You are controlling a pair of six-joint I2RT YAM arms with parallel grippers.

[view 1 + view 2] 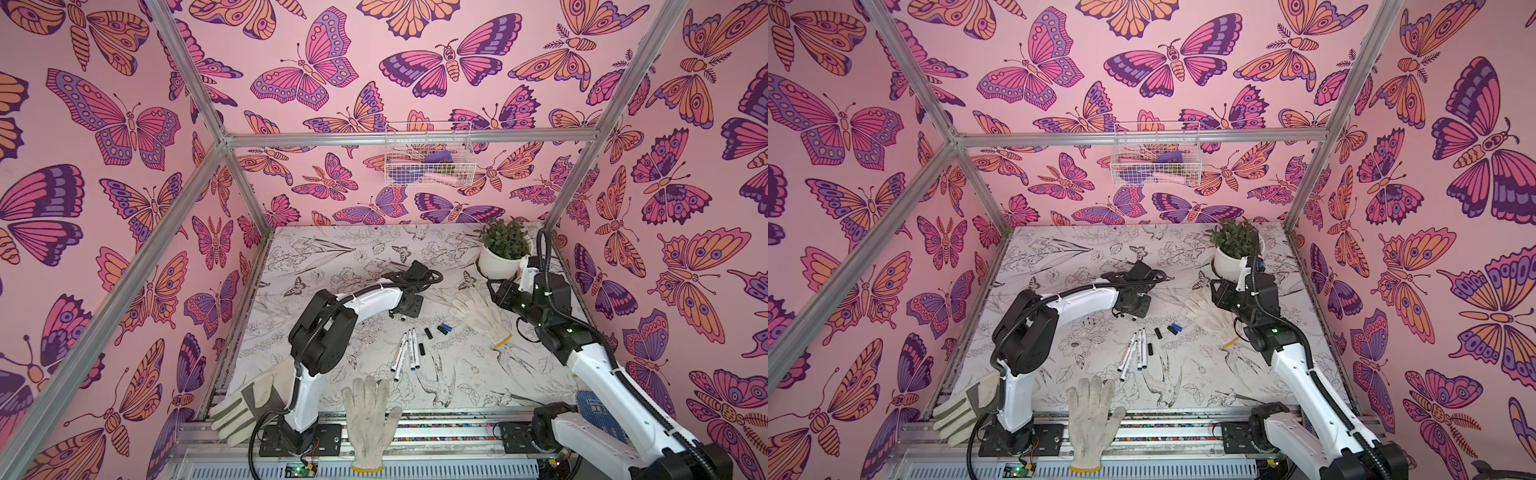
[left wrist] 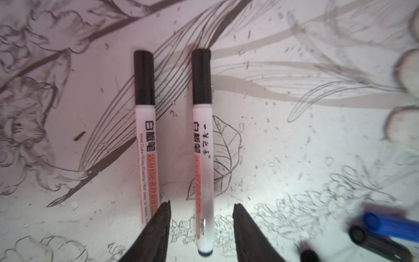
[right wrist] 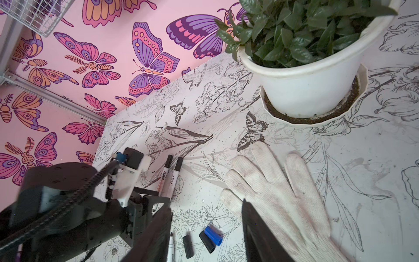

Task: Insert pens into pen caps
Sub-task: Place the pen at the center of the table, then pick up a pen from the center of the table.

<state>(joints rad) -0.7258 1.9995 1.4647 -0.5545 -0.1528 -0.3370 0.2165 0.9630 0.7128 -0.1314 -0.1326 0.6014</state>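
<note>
On the tabletop (image 1: 332, 253): two capped pens (image 2: 145, 136) done | bare pens (image 1: 399, 352), loose caps (image 1: 428, 333) still waiting | left fingers (image 2: 156, 231), right fingers (image 3: 258, 236) spread, empty

The plant pot (image 3: 310, 90) is smooth white plastic with a faint sheen. Just beside the pot, the glove (image 3: 278, 197) is coarse, grubby knit cloth. Farther from the pot, the pens (image 2: 203, 158) have glossy white plastic barrels and duller black plastic caps (image 2: 144, 77). The table cover (image 1: 332, 249) under the pot looks matt, and the frame bar (image 1: 332, 140) above the pot is brushed metal.
</note>
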